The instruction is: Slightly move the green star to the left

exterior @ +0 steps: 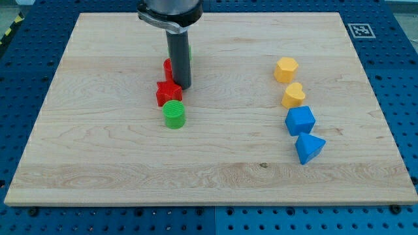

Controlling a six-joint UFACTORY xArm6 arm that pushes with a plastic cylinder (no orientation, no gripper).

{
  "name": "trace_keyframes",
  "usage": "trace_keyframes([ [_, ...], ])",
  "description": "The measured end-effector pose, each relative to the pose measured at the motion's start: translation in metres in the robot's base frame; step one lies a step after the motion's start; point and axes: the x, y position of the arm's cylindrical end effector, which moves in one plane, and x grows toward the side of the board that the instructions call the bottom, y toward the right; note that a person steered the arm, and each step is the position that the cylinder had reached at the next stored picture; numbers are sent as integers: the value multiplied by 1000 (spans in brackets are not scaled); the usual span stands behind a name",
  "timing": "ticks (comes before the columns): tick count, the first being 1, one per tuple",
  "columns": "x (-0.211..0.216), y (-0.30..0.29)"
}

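Only a green sliver (191, 55) shows at each edge of my rod, near the view's top; it looks like the green star, and the rod hides most of it. My tip (181, 87) rests on the board just right of the red star (168, 93). It is below the green slivers. A second red block (166, 66) peeks out on the rod's left side, and its shape is hidden. A green cylinder (174, 114) stands just below the red star.
On the view's right, a column of blocks runs top to bottom: a yellow hexagonal block (286, 68), a yellow heart-like block (293, 95), a blue block (300, 120) and a blue triangular block (309, 147). The wooden board (98, 143) lies on a blue pegboard.
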Motion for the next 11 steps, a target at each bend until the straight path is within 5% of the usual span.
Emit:
trace_keyframes([
  [3,13,30],
  [11,-118,35],
])
